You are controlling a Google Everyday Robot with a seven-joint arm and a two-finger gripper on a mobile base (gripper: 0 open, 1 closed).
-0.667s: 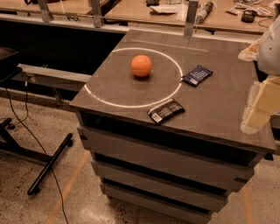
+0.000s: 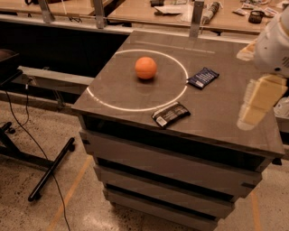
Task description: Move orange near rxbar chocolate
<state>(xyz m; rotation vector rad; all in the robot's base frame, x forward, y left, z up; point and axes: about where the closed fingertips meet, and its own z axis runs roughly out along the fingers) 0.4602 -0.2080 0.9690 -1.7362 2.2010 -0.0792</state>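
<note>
The orange (image 2: 146, 68) sits on the dark table top (image 2: 216, 113), inside a white painted circle (image 2: 135, 108) and towards its far side. The rxbar chocolate (image 2: 170, 114), black-wrapped with a white patch at its near end, lies flat near the table's front edge, just outside the circle's front right arc. My gripper (image 2: 259, 98), pale and hanging from a white wrist, hovers over the right side of the table. It is well to the right of both things and touches neither.
A dark blue wrapped bar (image 2: 203, 77) lies right of the circle. The table stands on stacked drawer-like tiers. Wooden benches with clutter (image 2: 212, 9) run along the back. A black stand leg (image 2: 49, 171) and cables lie on the floor at left.
My gripper has shifted slightly left over the table's right side. The orange and both bars have not moved.
</note>
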